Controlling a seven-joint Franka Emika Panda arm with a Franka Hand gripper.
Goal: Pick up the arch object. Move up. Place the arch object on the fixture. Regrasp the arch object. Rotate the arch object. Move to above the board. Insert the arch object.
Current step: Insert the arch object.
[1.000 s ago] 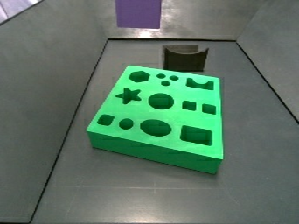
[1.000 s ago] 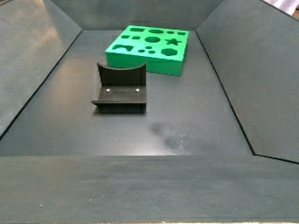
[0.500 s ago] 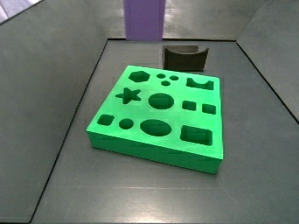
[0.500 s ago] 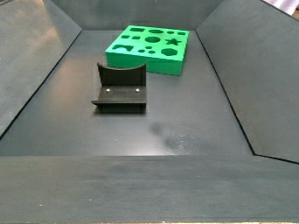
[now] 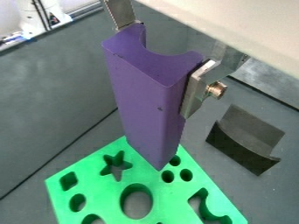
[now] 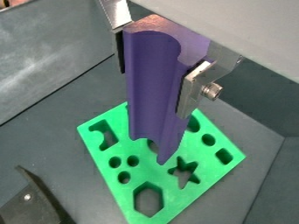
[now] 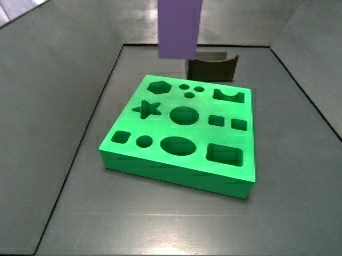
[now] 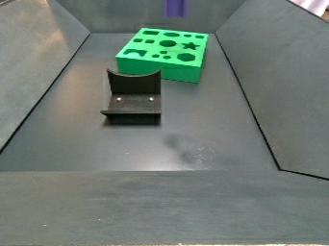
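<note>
The arch object (image 5: 146, 96) is a matte purple block hanging upright with a concave groove running down its length. My gripper (image 5: 160, 48) is shut on it, one silver finger (image 5: 201, 85) on each side; it shows again in a wrist view (image 6: 158, 66). In both side views only the arch object (image 7: 179, 28) (image 8: 176, 8) shows at the top edge, and the gripper is out of frame. Its lower end hangs above the green board (image 5: 82, 188) (image 6: 111, 149) (image 7: 203, 135) (image 8: 154, 70), clear of the surface. The dark fixture (image 7: 211, 66) (image 8: 133, 96) stands beside the board with nothing on it.
Grey sloping walls (image 7: 80, 70) (image 8: 45, 58) enclose the dark floor (image 8: 180, 144). The board has star, circle, oval, square and arch-shaped cutouts. The fixture (image 5: 247, 138) (image 6: 30, 201) sits at the edge of both wrist views.
The arch object has moved sideways and lower in the side view, from beside the far wall to above the board's far part. Board and fixture have not moved.
</note>
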